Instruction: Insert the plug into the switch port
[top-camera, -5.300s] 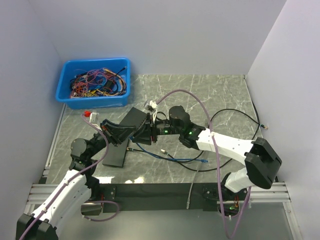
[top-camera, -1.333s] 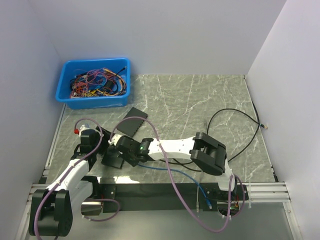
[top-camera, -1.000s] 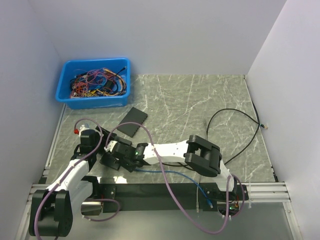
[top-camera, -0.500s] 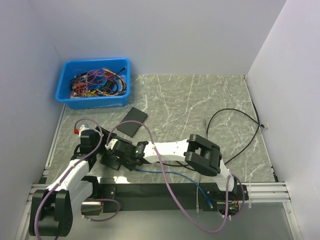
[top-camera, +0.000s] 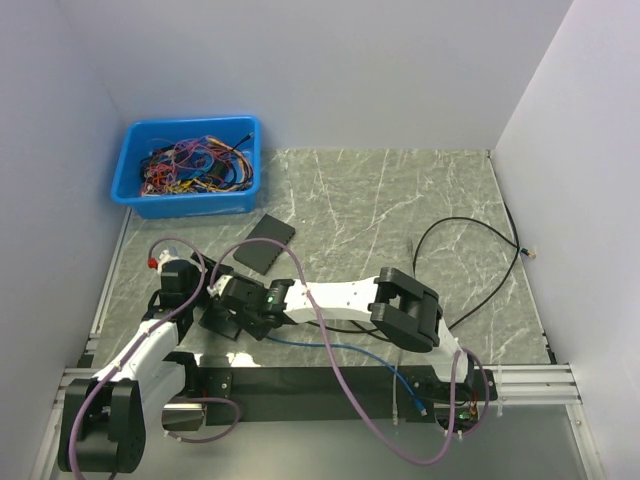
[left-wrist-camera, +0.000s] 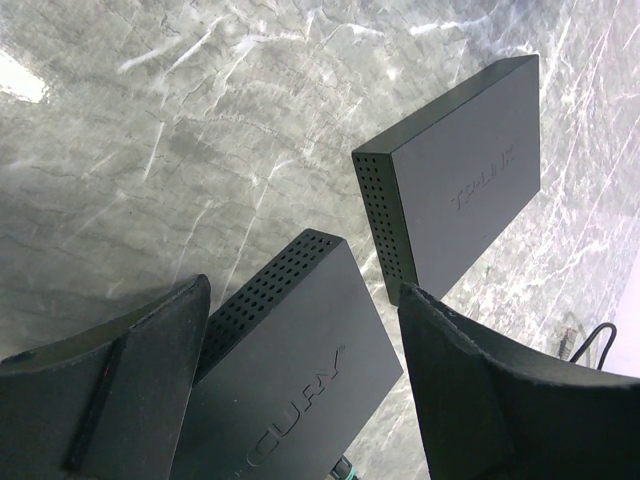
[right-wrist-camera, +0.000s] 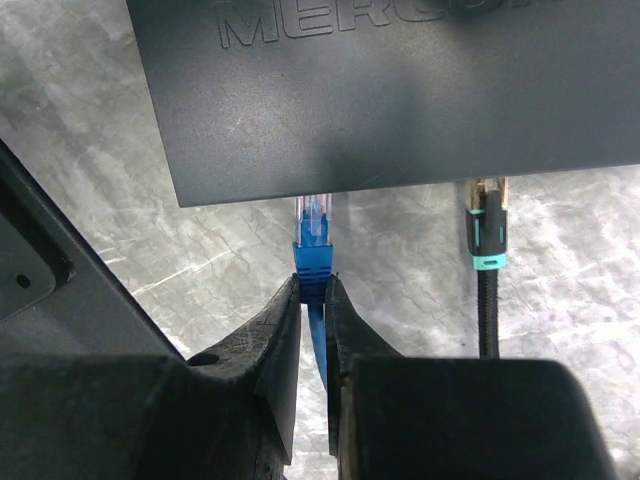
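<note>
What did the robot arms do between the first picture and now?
The right gripper swung from mid-table to the near left and now pinches the blue cable plug at the edge of the near black network switch. The left gripper pulled back toward its base and hangs open over that switch. The far black switch and the blue plastic bin of wires stayed put.

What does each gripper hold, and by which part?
The right gripper pinches the blue plug at its rear end. The left gripper holds nothing.
</note>
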